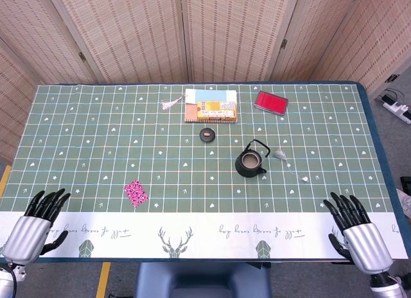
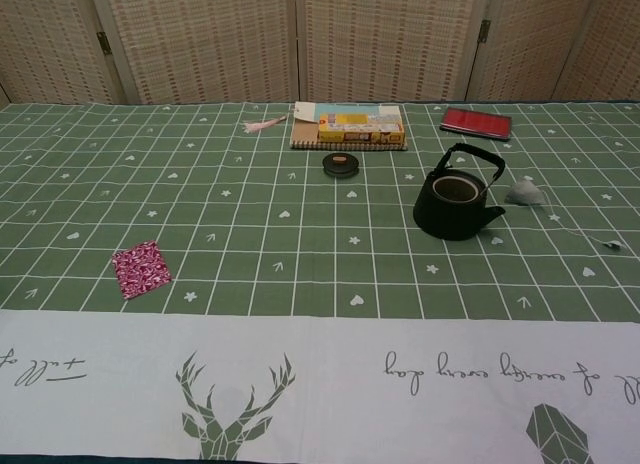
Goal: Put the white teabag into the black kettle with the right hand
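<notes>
The black kettle [image 1: 250,162] [image 2: 456,203] stands open-topped right of the table's middle, its handle raised. Just to its right lies the white teabag [image 1: 279,155] [image 2: 524,192], with a thin string running to a small tag [image 1: 305,178] [image 2: 612,244]. My right hand [image 1: 356,234] hovers at the near right corner of the table, fingers spread and empty, well short of the teabag. At the near left corner is my left hand [image 1: 33,225], also open and empty. Neither hand shows in the chest view.
A round black kettle lid [image 1: 207,134] [image 2: 340,164] lies behind and left of the kettle. A notebook with a colourful box [image 1: 210,106] [image 2: 349,126] and a red case [image 1: 271,101] [image 2: 476,122] sit at the back. A pink patterned sachet [image 1: 135,192] [image 2: 141,267] lies front left.
</notes>
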`<state>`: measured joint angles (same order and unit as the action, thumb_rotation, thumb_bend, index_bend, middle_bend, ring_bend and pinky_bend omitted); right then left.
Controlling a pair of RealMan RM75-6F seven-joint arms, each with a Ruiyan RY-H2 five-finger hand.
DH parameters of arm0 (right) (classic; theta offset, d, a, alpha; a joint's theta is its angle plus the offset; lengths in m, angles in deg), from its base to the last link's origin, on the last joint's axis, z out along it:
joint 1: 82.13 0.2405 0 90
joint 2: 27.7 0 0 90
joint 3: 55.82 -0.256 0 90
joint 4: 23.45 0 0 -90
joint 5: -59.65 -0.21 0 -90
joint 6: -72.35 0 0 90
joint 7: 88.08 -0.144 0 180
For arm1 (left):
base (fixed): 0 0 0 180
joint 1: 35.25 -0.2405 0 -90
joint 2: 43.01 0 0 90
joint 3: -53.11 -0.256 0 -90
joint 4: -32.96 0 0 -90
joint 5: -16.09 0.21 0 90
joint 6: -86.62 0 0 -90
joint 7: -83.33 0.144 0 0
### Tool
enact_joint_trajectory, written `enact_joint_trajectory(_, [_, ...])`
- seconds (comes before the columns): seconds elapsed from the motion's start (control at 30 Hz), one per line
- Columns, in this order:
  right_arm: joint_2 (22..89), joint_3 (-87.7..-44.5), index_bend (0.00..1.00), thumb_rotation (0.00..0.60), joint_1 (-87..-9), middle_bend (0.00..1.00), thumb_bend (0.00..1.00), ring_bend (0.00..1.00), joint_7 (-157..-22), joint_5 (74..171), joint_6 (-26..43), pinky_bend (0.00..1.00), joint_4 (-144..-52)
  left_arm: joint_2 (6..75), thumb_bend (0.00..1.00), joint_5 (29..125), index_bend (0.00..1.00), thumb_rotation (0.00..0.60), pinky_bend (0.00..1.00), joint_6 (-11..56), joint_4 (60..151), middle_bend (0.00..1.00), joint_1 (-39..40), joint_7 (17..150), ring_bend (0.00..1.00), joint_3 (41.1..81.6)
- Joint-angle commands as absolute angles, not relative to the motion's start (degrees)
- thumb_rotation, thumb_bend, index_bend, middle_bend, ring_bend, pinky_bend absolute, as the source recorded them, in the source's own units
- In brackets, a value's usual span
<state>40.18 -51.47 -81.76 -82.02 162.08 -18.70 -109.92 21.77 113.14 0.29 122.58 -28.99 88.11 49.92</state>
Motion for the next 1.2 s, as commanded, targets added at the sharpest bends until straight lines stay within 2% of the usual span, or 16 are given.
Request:
enact_joint_trajectory(0.03, [39.7, -52.0, 0.1, 0.6, -80.0, 0.0, 0.4, 0.0, -83.6, 161.8, -16.5, 0.0, -108.8, 22.0, 0.28, 113.1, 0.0, 0.6, 0.04, 0.6, 122.5, 0.0, -28.9, 88.9, 0.07, 49.9])
enact_joint_trajectory(0.13, [39.7, -53.8, 0.15, 0.6, -78.1, 0.0, 0.4, 0.0, -85.6, 160.2, -14.9, 0.0, -106.8, 22.4, 0.28, 112.7, 0.0, 0.6, 0.04, 1.2, 122.6, 0.0, -28.8, 89.8, 0.07, 49.9])
enact_joint_trajectory(0.27, [40.6, -56.2, 0.28, 0.6, -75.2, 0.0, 0.4, 0.0, -89.3, 157.2, -11.7, 0.0, -102.9, 22.3, 0.28, 112.3, 0.0, 0.6, 0.04, 1.3, 122.7, 0.0, -28.8, 89.7, 0.07, 50.1])
enact_joint_trajectory(0.37, [41.6, -57.2, 0.32, 0.6, -73.5, 0.0, 0.4, 0.0, -91.1, 155.2, -8.9, 0.0, -100.6, 22.2, 0.28, 112.7, 0.0, 0.6, 0.04, 0.9, 122.7, 0.0, -28.9, 89.3, 0.07, 50.1])
enact_joint_trajectory(0.57, [45.6, -58.8, 0.36, 0.6, -71.4, 0.0, 0.4, 0.0, -92.8, 150.6, -4.3, 0.0, -94.7, 21.9, 0.28, 113.0, 0.0, 0.6, 0.04, 0.3, 122.7, 0.0, -29.0, 88.5, 0.07, 50.0])
enact_joint_trajectory(0.77, [51.9, -60.0, 0.38, 0.6, -68.6, 0.0, 0.4, 0.0, -100.6, 147.3, 0.8, 0.0, -84.6, 21.9, 0.28, 113.1, 0.0, 0.6, 0.04, 0.3, 122.5, 0.0, -28.9, 88.3, 0.07, 49.9])
enact_joint_trajectory(1.0, [58.2, -60.6, 0.4, 0.6, -66.3, 0.0, 0.4, 0.0, -103.2, 146.6, 1.9, 0.0, -76.0, 21.8, 0.28, 112.5, 0.0, 0.6, 0.04, 0.5, 122.6, 0.0, -28.9, 88.1, 0.07, 50.2])
enact_joint_trajectory(1.2, [62.4, -62.0, 0.42, 0.6, -64.3, 0.0, 0.4, 0.0, -105.0, 145.0, 3.3, 0.0, -73.4, 21.8, 0.28, 112.3, 0.0, 0.6, 0.04, 0.8, 122.6, 0.0, -28.8, 88.2, 0.07, 50.2])
